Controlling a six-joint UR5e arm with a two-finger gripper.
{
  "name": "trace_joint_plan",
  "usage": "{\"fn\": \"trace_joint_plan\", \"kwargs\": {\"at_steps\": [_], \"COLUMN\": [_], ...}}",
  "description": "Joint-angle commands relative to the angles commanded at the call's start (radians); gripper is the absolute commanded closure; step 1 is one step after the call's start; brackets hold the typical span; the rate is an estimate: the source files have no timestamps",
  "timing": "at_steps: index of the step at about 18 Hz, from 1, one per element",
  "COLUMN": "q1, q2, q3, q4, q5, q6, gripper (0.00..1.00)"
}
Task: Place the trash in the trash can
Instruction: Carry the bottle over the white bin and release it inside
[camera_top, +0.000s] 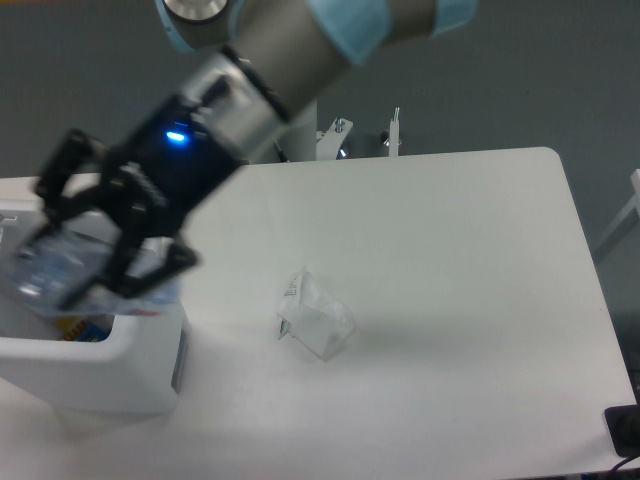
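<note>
Gripper (75, 262) clamped on crushed bottle (58, 268), held over the open trash can (120, 370) at the table's (450, 260) left edge. Wrapper (314, 318) lies mid-table, well apart from the can.

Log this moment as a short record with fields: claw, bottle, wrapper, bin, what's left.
claw: shut on the bottle, above the bin
bottle: crushed, clear bluish, blurred, held in the air over the bin's opening
wrapper: crumpled, white, lying on the table, right of the bin
bin: white, at the table's left edge; something yellow and blue inside
left: drop the bottle, then fetch the wrapper
</note>
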Motion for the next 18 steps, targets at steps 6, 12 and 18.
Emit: {"fn": "trace_joint_plan", "kwargs": {"at_steps": [6, 12, 18], "q1": [-0.044, -0.077, -0.077], "q2": [-0.005, -0.058, -0.055], "q3": [-0.05, -0.078, -0.112], "q4": [0.006, 0.006, 0.006], "q5": [0.002, 0.005, 0.005], "q6": [0.026, 0.029, 0.029], "gripper": [0.55, 0.31, 0.01]}}
